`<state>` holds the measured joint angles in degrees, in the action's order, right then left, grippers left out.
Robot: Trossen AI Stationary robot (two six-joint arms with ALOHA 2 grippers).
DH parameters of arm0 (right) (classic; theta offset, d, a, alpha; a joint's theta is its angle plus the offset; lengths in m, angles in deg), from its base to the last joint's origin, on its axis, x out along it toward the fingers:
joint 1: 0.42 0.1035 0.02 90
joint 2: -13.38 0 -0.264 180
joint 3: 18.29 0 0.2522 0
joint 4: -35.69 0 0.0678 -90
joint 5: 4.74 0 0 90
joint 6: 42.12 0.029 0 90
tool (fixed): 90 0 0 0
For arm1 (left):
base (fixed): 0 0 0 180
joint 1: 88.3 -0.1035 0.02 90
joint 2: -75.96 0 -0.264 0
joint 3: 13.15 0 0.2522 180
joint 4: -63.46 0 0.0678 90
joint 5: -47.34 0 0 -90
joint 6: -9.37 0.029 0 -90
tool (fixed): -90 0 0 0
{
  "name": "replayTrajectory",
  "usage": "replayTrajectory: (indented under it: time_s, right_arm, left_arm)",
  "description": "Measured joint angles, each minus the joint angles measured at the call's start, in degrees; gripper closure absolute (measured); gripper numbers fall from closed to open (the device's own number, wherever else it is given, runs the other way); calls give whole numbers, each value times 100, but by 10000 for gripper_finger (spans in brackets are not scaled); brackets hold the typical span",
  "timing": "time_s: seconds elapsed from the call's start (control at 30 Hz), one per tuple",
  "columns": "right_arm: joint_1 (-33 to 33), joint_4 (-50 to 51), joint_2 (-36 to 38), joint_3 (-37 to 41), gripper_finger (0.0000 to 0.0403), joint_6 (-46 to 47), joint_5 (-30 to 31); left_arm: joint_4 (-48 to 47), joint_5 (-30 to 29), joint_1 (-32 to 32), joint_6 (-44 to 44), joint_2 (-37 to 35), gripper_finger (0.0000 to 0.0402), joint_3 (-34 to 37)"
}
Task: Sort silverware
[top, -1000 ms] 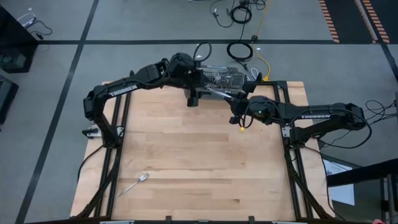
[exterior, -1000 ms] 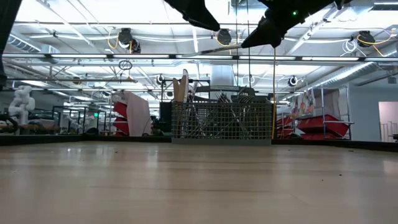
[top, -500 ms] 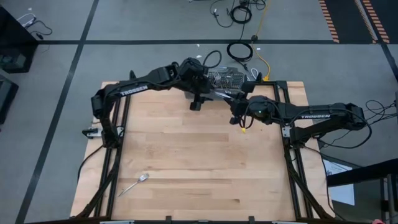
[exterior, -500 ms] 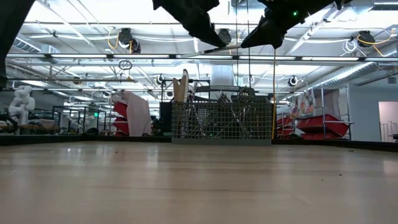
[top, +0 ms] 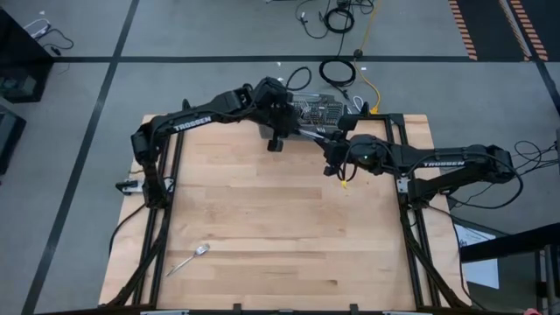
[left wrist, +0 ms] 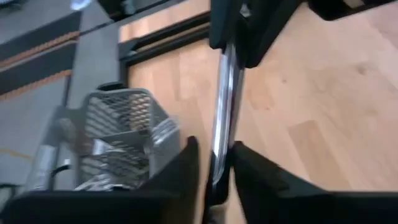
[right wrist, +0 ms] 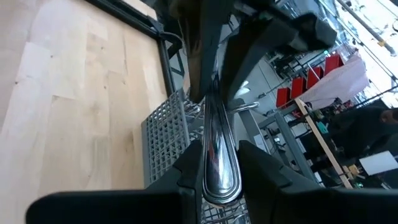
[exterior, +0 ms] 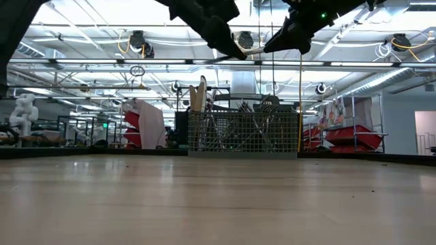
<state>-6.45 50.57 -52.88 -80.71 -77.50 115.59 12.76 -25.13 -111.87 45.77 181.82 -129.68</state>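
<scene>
Both arms reach to the table's far edge, raised above the basket (top: 317, 111). The right gripper (top: 331, 143) is clamped on one end of a silver utensil (left wrist: 222, 106); the left gripper (top: 282, 131) is closing its fingers (left wrist: 180, 171) around the other end. The utensil hangs level between them, long axis running gripper to gripper. Another piece (top: 189, 259) lies near the table's front left corner.

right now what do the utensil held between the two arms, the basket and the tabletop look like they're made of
Utensil: looks like polished metal, probably stainless steel; it is silvery and mirrors its surroundings.
Basket: looks like grey moulded plastic; a fine open grid shows the cutlery inside.
Tabletop: looks like pale wood in joined strips, with visible grain and a smooth, possibly sealed finish.
</scene>
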Motion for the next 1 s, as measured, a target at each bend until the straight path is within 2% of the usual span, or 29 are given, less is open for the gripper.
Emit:
replayTrajectory:
  time_s: [0.07, 0.1, 0.13, 0.2, 0.4, 0.57, 0.67, 0.83, 0.93, 1.0]
  right_arm:
    - [1, 38, -2, 0, 342, -50, 16]
    - [-2, 24, 0, 5, 354, -41, 7]
    - [3, -43, 0, -2, 383, -66, -28]
    - [20, -32, 0, -4, 402, -85, -53]
    - [14, -79, 4, -4, 398, -300, 55]
    - [-74, -585, 77, -2, 400, -773, 1666]
    - [-212, -947, 314, -2, 401, -611, 1842]
    - [-371, -842, 744, -2, 402, 139, 1352]
    - [-377, -867, 853, -2, 402, 172, 1286]
    - [-374, -868, 859, -2, 402, 173, 1278]
  left_arm:
    - [75, 94, 10, 81, 137, 337, 5]
    - [114, 111, 8, 51, 176, 357, 9]
    - [206, 54, 11, 36, 229, 373, 9]
    - [287, 64, 25, 16, 352, 380, 9]
    - [163, -471, 126, 313, 475, 380, 9]
    - [115, -965, 44, 123, 273, 380, 9]
    - [774, -1070, -41, -548, -45, 380, 9]
    - [2364, -1386, -297, -1657, -708, 380, 38]
    - [3705, -1734, -458, -2031, -1073, 380, 442]
    - [4532, -1820, -527, -2261, -1335, 380, 961]
